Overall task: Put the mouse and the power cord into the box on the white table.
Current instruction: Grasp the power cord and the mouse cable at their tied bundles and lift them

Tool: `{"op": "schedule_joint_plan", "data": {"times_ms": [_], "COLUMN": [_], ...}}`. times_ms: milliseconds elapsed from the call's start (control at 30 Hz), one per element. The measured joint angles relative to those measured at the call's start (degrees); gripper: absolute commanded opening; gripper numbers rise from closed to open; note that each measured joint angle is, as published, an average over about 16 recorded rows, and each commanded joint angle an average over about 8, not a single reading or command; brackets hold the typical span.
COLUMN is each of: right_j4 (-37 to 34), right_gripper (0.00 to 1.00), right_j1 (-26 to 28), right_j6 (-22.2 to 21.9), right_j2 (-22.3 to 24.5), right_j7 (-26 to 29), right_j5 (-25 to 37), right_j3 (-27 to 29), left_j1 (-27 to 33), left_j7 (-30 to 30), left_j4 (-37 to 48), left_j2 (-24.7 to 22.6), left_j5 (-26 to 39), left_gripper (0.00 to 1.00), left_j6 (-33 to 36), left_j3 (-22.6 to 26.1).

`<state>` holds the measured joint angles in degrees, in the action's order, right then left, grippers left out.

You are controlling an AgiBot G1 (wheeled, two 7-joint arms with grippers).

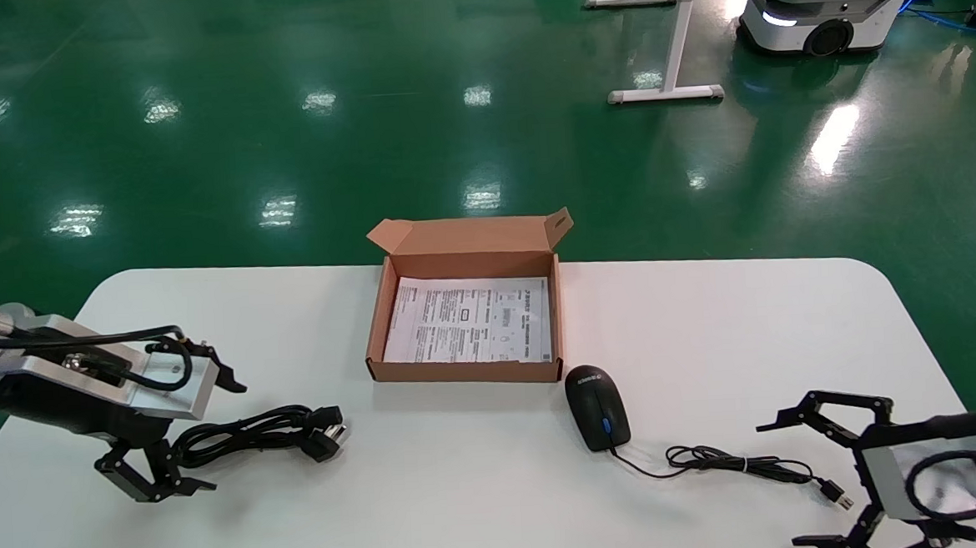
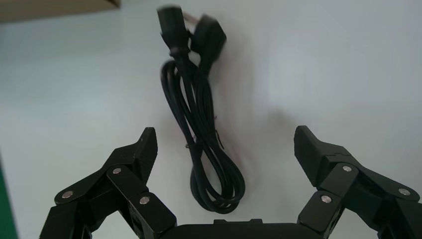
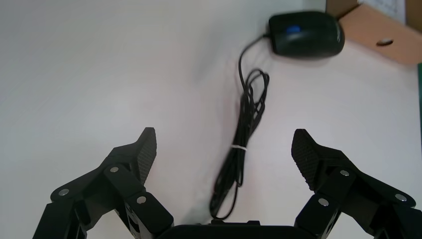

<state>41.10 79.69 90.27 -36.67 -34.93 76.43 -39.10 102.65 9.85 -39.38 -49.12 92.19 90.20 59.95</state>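
Observation:
The brown cardboard box [image 1: 464, 371] lies open at the middle of the white table [image 1: 467, 509], with a printed sheet on its bottom. The coiled power cord [image 1: 262, 432] [image 2: 199, 129] lies to the box's left. My left gripper [image 1: 227, 438] [image 2: 224, 137] is open and straddles the cord's loop end without touching it. The black mouse [image 1: 597, 406] [image 3: 306, 33] rests just off the box's front right corner. Its thin cable [image 1: 740, 464] [image 3: 249, 114] trails toward my right gripper [image 1: 779, 486] [image 3: 224, 134], which is open and holds nothing. A corner of the box [image 3: 383, 35] shows in the right wrist view.
The table's far edge runs just behind the box, with green floor beyond. A white stand [image 1: 677, 47] and another robot's base [image 1: 825, 6] are far off at the back right. The cable's USB plug [image 1: 833, 491] lies near my right gripper.

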Motion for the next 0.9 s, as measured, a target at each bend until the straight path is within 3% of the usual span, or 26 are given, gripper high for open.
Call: {"op": "schedule_joint_plan", "data": {"times_ms": [333,667,767,800,900], "right_j4": [-15.1,-27.1,-29.6,-30.4,-32.4], "right_gripper": [1.0,0.98,0.67,0.54,0.17], "right_j1": [6.5,10.7,11.4,11.6,12.1], "right_j6": [-0.9,-2.5,-3.1,-3.3,-3.8], "right_j2": [-8.2,-15.0,-16.4,-16.8,-17.8], "right_j7": [-8.7,-14.0,-15.0,-15.3,-16.0], "right_j5": [4.8,7.7,8.2,8.4,8.7], "right_j3": [-4.6,-6.8,-7.1,-7.2,-7.5], "left_j1": [1.6,1.8,1.8,1.8,1.8], "left_j7": [8.3,14.4,15.8,16.2,17.3], "left_j4": [17.8,28.9,30.8,31.5,32.9], "left_j2": [-6.9,-10.7,-11.3,-11.4,-11.8], "left_j5": [2.1,2.4,2.3,2.2,2.1], "left_gripper": [1.0,1.0,0.98,0.91,0.54], "left_j6": [-3.4,-7.5,-7.9,-7.9,-7.7], "left_j3": [3.3,3.3,3.2,3.2,3.2]}}
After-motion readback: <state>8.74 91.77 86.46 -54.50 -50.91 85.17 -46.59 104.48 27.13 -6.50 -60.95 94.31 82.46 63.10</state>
